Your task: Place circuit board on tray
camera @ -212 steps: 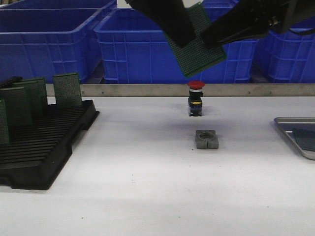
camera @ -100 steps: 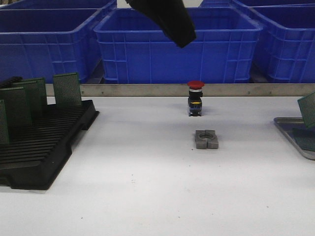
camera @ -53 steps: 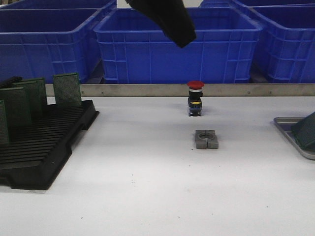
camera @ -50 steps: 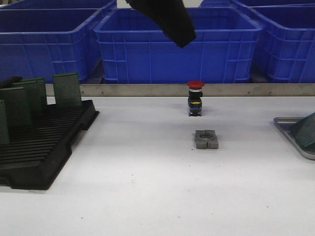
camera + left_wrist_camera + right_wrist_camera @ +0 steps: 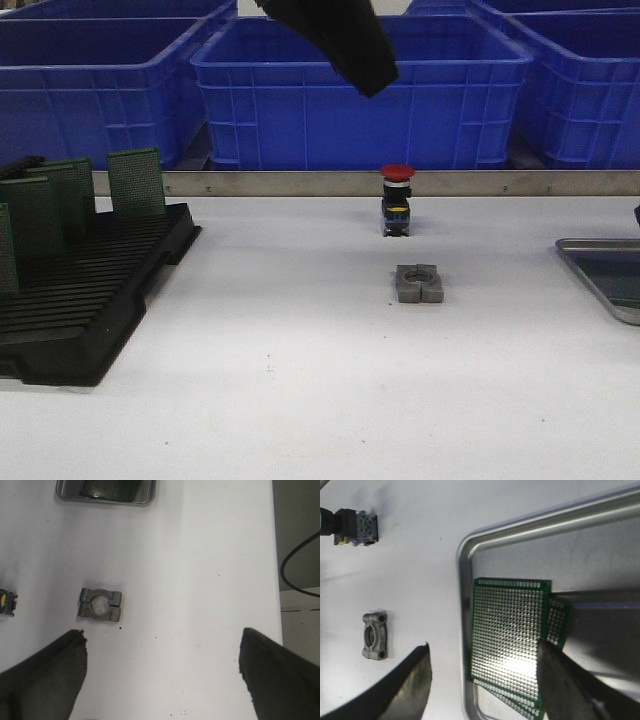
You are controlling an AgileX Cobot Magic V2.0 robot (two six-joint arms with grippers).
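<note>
1. White and nearly bare, the desk (image 5: 300, 350) runs back to a metal rail with big blue crates (image 5: 360, 95) behind it.
2. On the right edge of the front view sits the silver tray (image 5: 530, 527). In the right wrist view a green perforated circuit board (image 5: 510, 630) lies flat inside it, on top of at least one other board (image 5: 560, 622) whose edge peeks out beneath.
3. The right gripper (image 5: 485, 680) hovers above the tray with its jaws spread wide, one finger on each side of the top board and holding nothing.
4. The left gripper (image 5: 160, 675) hangs high over the middle of the desk, jaws also wide apart and empty, looking down on a grey metal clamp block (image 5: 100, 605).
5. Handling, as a judgement: the board looks thin, stiff and light, with smooth faces that could slide on the board below. It is best pinched by two opposite edges, not pressed on its hole grid.
6. More boards stand upright in the black slotted rack (image 5: 90, 300) at the left; a red emergency-stop button (image 5: 397, 200) stands behind the clamp block.
</note>
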